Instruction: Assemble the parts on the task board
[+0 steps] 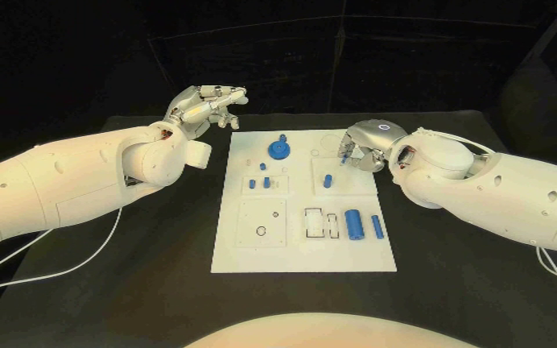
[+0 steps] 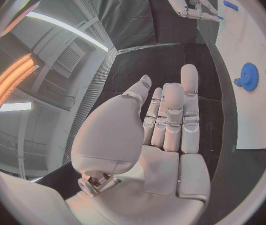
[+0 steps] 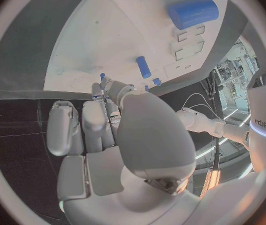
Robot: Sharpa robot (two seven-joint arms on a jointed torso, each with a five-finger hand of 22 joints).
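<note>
The white task board [image 1: 304, 239] lies in the middle of the table. On it are a blue gear [image 1: 278, 150] [image 2: 249, 76], several small blue pegs such as one at mid-board [image 1: 328, 180] [image 3: 144, 66], and a thick blue cylinder [image 1: 352, 223] [image 3: 193, 12] beside a thinner one [image 1: 377, 226]. My right hand [image 1: 365, 148] [image 3: 127, 130] hangs over the board's far right edge, thumb and a finger pinching a small blue part [image 3: 103, 76]. My left hand [image 1: 207, 109] [image 2: 164, 130] is raised off the board's far left corner, fingers extended, holding nothing.
Black table [image 1: 151, 283] surrounds the board on all sides. Rectangular recesses [image 1: 315, 223] and a square plate with holes [image 1: 262, 223] sit in the board's near half. A white cable [image 1: 70, 259] trails under my left arm.
</note>
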